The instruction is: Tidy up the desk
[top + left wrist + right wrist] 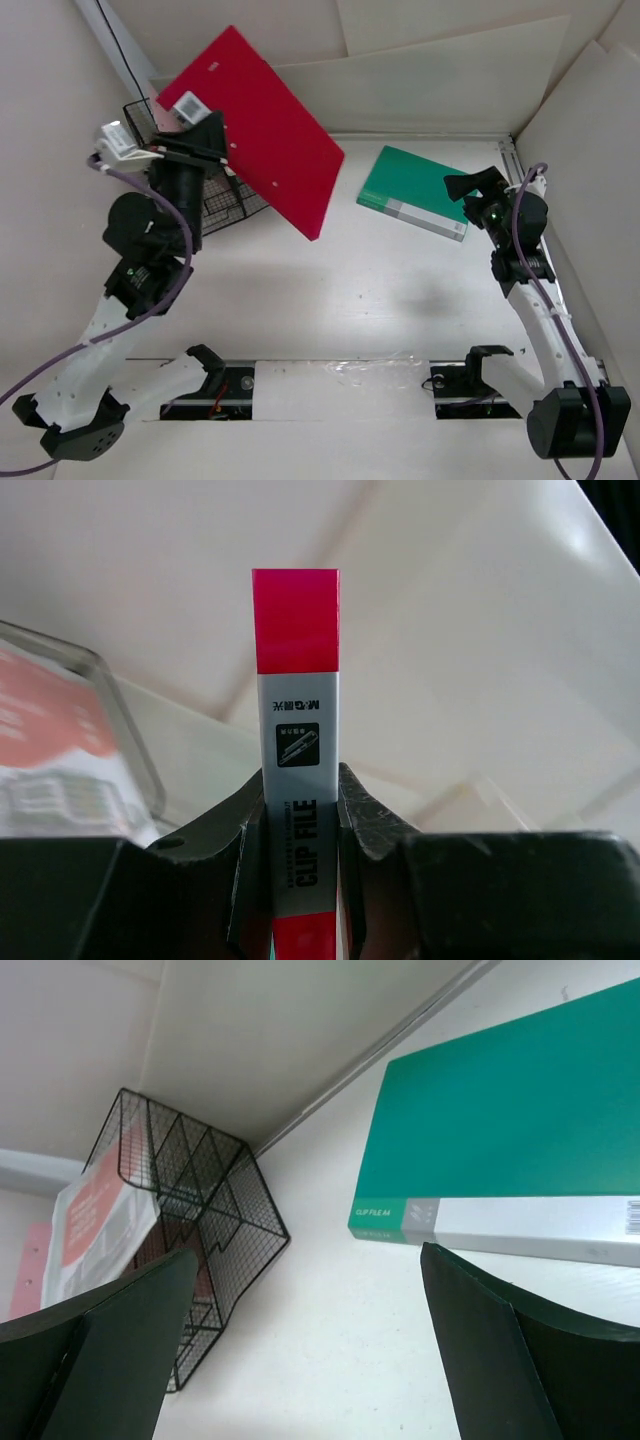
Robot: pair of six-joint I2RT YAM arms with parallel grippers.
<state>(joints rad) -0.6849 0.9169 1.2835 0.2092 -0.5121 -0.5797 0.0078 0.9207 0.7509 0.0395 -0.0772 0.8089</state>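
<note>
My left gripper (220, 140) (297, 780) is shut on the spine of a red clip file (262, 130) (295, 620). It holds the file up, tilted, above the left back of the white desk (350, 290) (330, 1360). The file's lower corner reaches toward the middle. A green clip file (413, 191) (520, 1130) with a grey spine lies flat at the back right. My right gripper (472, 184) (308, 1255) hovers open at the green file's near right end, with nothing between its fingers.
A black wire file rack (222, 200) (190, 1210) stands at the back left, under the red file, with a white and red sheet (95, 1220) in it. Upright white boards enclose the desk. A metal rail (512, 160) runs along its right edge.
</note>
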